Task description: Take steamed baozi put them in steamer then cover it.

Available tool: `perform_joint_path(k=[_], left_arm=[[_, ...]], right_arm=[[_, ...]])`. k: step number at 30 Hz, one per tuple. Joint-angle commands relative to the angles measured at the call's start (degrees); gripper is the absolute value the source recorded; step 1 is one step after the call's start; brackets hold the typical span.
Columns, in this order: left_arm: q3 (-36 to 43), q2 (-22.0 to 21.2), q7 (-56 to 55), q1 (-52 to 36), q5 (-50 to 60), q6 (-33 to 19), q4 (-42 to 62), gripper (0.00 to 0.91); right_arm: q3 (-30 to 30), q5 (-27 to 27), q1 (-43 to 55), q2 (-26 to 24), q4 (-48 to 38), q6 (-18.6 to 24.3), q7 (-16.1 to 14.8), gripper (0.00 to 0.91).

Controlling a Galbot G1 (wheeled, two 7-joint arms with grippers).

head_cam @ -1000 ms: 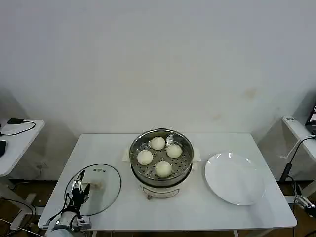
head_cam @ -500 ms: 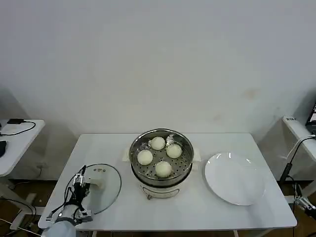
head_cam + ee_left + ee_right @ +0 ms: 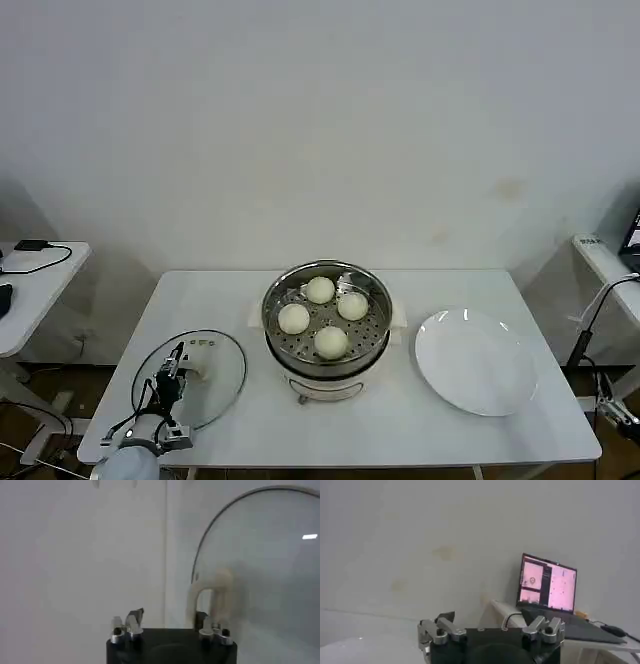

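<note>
The steamer [image 3: 266, 318] stands uncovered at the table's middle, and several steamed baozi [image 3: 331, 342] lie on its perforated tray. A clear glass lid [image 3: 215, 385] lies flat on the table at the left, its pale handle [image 3: 201, 373] up. My left gripper [image 3: 173, 372] is open and low over the lid, just left of the handle. In the left wrist view the left gripper [image 3: 167, 619] is empty, with the arched handle [image 3: 210, 597] right by one fingertip [image 3: 201, 617]. My right gripper [image 3: 490, 622] is open and empty, off to the side, facing a wall.
A flat white plate [image 3: 475, 360] lies right of the steamer. The white table [image 3: 350, 425] has bare room along its front. A side desk with a cable [image 3: 35, 262] stands at the left. Another desk with a laptop [image 3: 547, 586] shows in the right wrist view.
My left gripper has moved from the lid's near left edge in over the glass toward the handle. The baozi, steamer and plate have not moved.
</note>
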Motion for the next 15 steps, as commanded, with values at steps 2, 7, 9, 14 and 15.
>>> perform_joint_path(k=[2,7,9,14,15], left_arm=[[-0.14,-0.70,-1.84,-0.09,-0.38,-1.73,0.90,0.000],[-1.34,-2.26,-4.93,1.73,0.58,-1.80,-0.75,0.000],[-2.23,-3.35,-6.31,3.04,3.09,-1.64,-2.19,0.000],[-3.59,-6.33,-9.51,6.75,2.77,1.64,-8.67,0.000],[-3.74,-6.52,-9.82,6.96,2.28,2.24,-9.60,0.000]], right_arm=[[-0.09,-0.01,0.08,0.08,0.11,0.08,0.24,0.907],[-0.71,-0.23,0.45,0.20,0.39,0.03,0.48,0.907],[-0.93,-0.43,0.59,0.22,0.66,-0.04,0.70,0.907],[-2.15,-1.41,-0.31,-0.08,1.69,0.29,1.01,0.907],[-2.19,-1.43,-0.38,-0.08,1.76,0.35,1.01,0.907]])
